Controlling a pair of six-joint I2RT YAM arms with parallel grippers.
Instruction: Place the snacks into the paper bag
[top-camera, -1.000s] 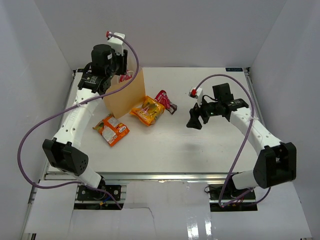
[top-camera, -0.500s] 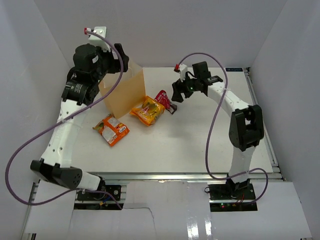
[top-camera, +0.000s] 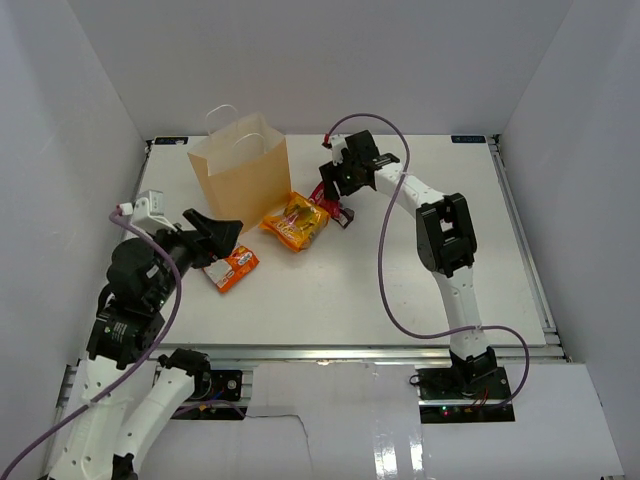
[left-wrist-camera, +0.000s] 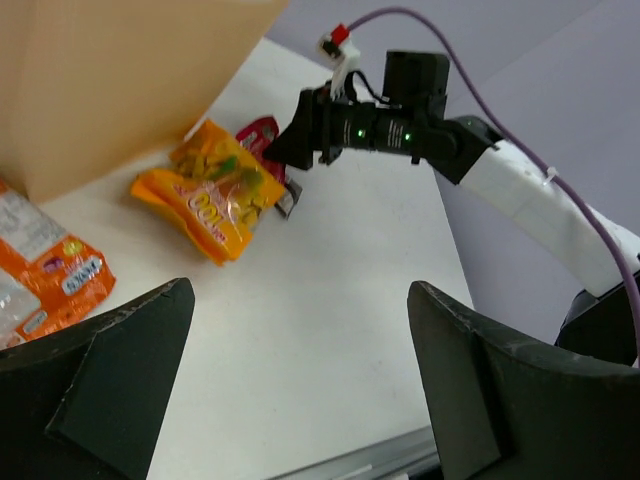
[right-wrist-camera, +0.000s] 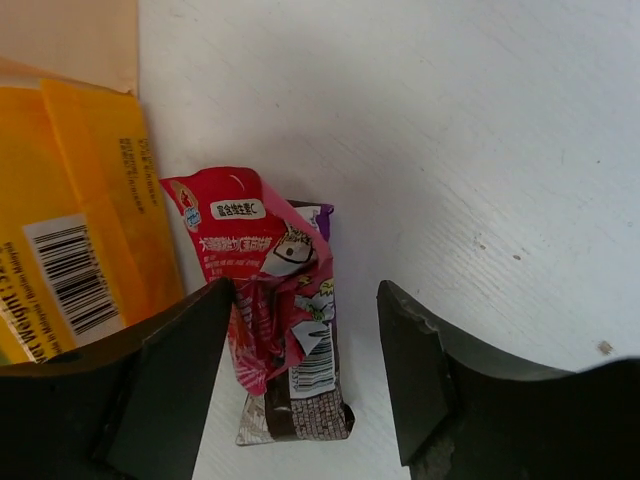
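Tabletop (top-camera: 400, 290) (white, bearing the paper bag (top-camera: 245, 185)) sits between pale walls (top-camera: 400, 60).

Before me, the tan kraft paper bag (top-camera: 245, 180) looks matt and faintly creased — the crinkly red-pink foil packet (right-wrist-camera: 262, 262) glossy — on a smooth matt white tabletop (right-wrist-camera: 480, 120).

Your left pincer (top-camera: 216, 234) gapes wide, its arm folded near the base; your right pincer (right-wrist-camera: 305, 300) points down, jaws parted, arm stretched forward.

Orange crinkly foil packet (top-camera: 237, 266) half hidden under left tool (top-camera: 222, 243). Tan kraft paper bag (left-wrist-camera: 100, 80) cropped at left wrist view's top. Dark-silver foil packet (right-wrist-camera: 295, 415) mostly under red-pink foil packet (right-wrist-camera: 262, 290).
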